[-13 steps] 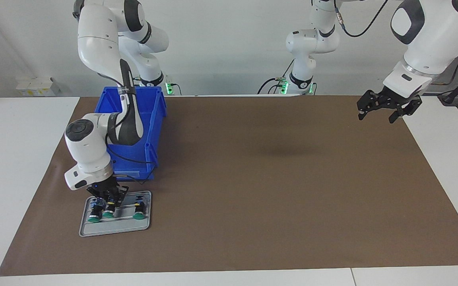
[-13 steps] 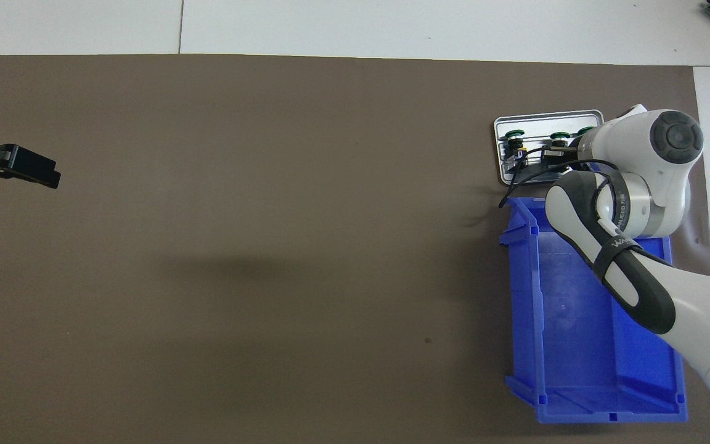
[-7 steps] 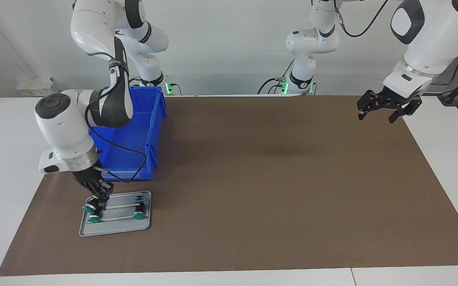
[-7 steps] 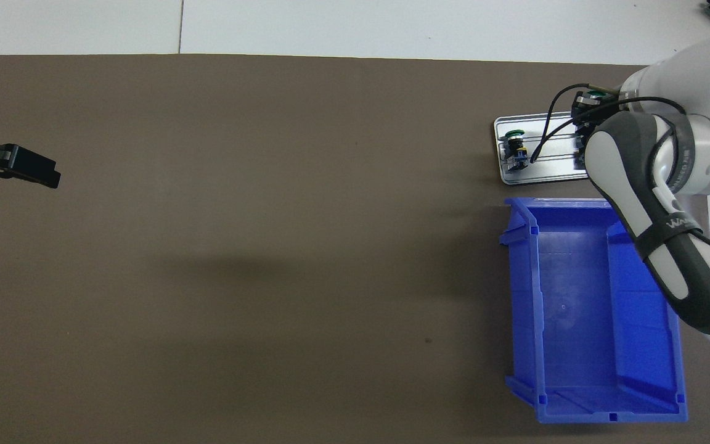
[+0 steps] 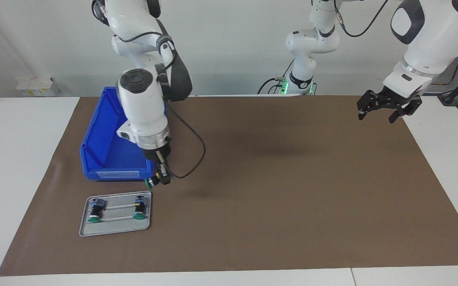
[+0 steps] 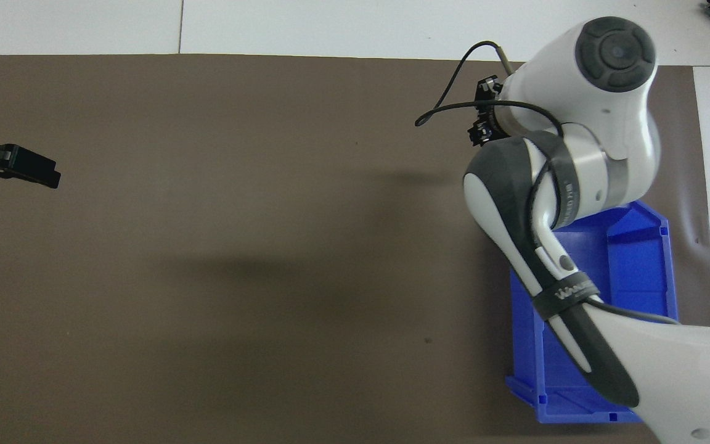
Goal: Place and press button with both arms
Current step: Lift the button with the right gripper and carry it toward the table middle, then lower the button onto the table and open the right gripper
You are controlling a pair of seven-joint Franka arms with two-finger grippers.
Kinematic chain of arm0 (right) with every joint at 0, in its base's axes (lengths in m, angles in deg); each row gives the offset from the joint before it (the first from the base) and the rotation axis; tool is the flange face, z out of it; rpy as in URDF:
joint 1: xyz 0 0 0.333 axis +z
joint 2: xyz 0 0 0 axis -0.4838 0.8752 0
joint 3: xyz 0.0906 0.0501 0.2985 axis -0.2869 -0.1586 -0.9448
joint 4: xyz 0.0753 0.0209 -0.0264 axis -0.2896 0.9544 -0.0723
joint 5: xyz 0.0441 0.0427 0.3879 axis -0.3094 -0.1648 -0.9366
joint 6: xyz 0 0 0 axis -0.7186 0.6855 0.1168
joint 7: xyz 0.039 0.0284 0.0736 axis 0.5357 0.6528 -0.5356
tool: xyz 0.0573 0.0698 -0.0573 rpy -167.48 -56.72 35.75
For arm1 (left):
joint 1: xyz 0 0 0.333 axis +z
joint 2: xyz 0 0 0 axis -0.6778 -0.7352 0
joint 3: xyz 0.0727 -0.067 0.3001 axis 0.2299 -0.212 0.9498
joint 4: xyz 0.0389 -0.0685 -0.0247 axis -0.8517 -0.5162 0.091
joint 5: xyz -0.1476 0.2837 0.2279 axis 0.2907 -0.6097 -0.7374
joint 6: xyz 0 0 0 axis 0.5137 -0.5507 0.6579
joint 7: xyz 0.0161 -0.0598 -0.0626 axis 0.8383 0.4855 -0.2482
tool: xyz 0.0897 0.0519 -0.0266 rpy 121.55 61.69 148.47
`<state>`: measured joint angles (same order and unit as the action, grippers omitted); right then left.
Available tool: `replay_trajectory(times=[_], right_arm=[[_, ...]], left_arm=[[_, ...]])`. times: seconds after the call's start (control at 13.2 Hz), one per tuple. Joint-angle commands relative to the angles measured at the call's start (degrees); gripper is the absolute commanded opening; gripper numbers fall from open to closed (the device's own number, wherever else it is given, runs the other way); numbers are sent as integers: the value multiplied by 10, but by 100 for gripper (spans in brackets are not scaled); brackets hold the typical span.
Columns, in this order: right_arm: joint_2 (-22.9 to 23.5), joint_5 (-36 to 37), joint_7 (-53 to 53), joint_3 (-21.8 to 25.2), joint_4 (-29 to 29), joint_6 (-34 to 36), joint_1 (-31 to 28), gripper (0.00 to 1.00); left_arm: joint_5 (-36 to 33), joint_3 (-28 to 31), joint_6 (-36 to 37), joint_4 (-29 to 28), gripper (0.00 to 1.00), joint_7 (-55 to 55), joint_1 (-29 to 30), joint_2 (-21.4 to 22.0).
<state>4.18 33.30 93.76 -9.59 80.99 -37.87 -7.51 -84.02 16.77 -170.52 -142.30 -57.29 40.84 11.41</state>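
Observation:
My right gripper (image 5: 160, 178) is shut on a button (image 5: 152, 182), green cap sideways, and holds it in the air over the brown mat just past the blue bin's corner. In the overhead view the right gripper (image 6: 483, 121) shows at the end of the white arm, which hides the tray. Two more buttons (image 5: 95, 211) (image 5: 138, 209) lie on the small metal tray (image 5: 113, 227). My left gripper (image 5: 386, 106) hangs open and empty over the mat's edge at the left arm's end of the table, and the left gripper (image 6: 19, 166) shows at the overhead view's edge.
An empty blue bin (image 5: 109, 139) stands on the mat at the right arm's end, nearer to the robots than the tray; part of the bin (image 6: 638, 259) shows under the arm. The brown mat (image 5: 276, 190) covers most of the table.
My right arm has lifted one button off the tray and swung it up and toward the table's middle, past the bin's corner. The left arm has not moved.

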Motion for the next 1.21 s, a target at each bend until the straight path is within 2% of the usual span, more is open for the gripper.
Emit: replay_trajectory(times=[0.0,0.15,0.3,0.38,0.61,0.76,1.14], right_arm=[[9,37,176,0,5,1,73,0],[16,34,252,-2,6,-15,111,0],[62,42,314,-1,-2,-17,175,0],[91,43,334,0,-15,-31,194,0],[130,40,362,-2,-16,-91,234,0],[133,40,404,-2,-1,-135,254,0],[126,41,422,-2,48,-169,265,0]], left_arm=[[5,0,-12,-21,100,-4,3,15],[5,0,-12,-21,100,-4,3,15],[5,0,-12,-20,100,-4,3,15],[5,0,-12,-20,100,-4,3,15],[5,0,-12,-21,100,-4,3,15],[5,0,-12,-21,100,-4,3,15],[5,0,-12,-21,100,-4,3,15]])
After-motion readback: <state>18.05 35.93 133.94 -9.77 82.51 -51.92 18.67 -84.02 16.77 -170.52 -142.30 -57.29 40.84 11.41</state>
